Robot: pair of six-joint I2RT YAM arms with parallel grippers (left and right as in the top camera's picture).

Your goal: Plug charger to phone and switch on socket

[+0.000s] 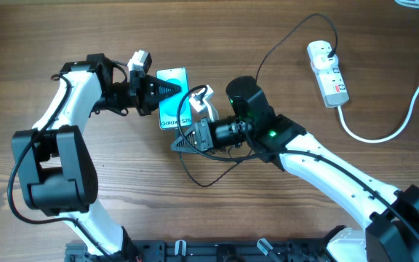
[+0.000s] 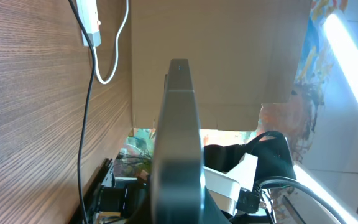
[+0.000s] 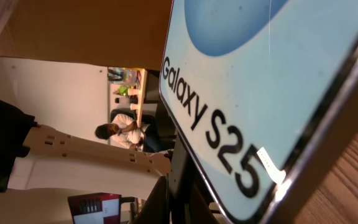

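- Table: socket near the far right corner, well apart from both arms.
- Left end effector: clamped on phone at mid-table; rigid, slick glass, best held by its long edges.
- Right end effector: jaws together, seemingly on charger near its limp tip, beside the phone's lower end.

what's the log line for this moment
left gripper: shut on Galaxy S25 phone | right gripper: shut, at its lower end | socket: untouched
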